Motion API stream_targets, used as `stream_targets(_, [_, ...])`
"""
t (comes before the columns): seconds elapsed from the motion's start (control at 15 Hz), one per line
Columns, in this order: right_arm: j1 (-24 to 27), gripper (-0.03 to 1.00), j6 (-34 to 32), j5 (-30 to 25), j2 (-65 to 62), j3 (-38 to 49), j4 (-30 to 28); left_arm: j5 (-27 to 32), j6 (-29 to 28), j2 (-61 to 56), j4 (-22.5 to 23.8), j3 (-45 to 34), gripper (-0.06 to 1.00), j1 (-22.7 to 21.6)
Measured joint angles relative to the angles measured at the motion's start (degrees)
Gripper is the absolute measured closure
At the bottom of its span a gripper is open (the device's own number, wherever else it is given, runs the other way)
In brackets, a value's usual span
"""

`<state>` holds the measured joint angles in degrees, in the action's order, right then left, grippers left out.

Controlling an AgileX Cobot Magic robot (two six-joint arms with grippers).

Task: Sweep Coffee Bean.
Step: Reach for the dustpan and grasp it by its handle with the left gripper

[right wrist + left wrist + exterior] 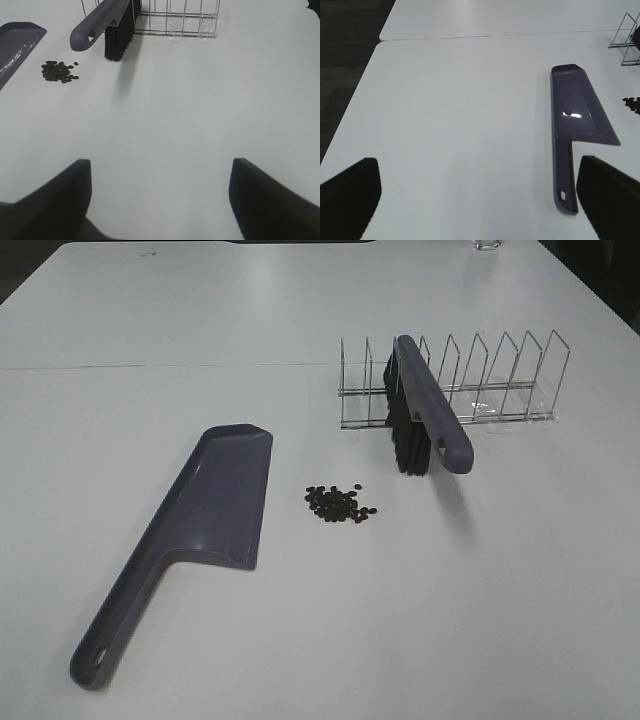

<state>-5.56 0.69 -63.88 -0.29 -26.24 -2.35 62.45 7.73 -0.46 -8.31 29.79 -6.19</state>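
The coffee beans (340, 503) lie in a small dark cluster on the white table, between the dustpan and the brush; they also show in the right wrist view (59, 71) and at the edge of the left wrist view (633, 103). A purple-grey dustpan (205, 520) lies flat left of them, handle toward the front; it also shows in the left wrist view (575, 117). A purple brush (425, 410) with black bristles leans in a wire rack (480, 380). My left gripper (480, 195) and right gripper (160, 195) are open, empty, far from all.
The white table (150, 410) has a seam line across the back. A dark floor lies beyond its left edge (345, 60). A glass object (487, 245) stands at the far edge.
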Motion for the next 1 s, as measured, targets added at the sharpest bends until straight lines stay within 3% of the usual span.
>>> stream_targets(0.53, [0.0,0.29,0.0,0.0,0.0,0.0,0.0,0.74,-2.81,1.55,2.75,0.57,-0.05,0.0])
stream_targets(0.67, [0.0,0.29,0.0,0.0,0.0,0.0,0.0,6.3,-2.58,12.26,2.64,4.41,-0.04,0.0])
stream_targets(1.0, [0.0,0.29,0.0,0.0,0.0,0.0,0.0,7.51,-2.58,39.99,2.18,10.37,-0.03,0.0])
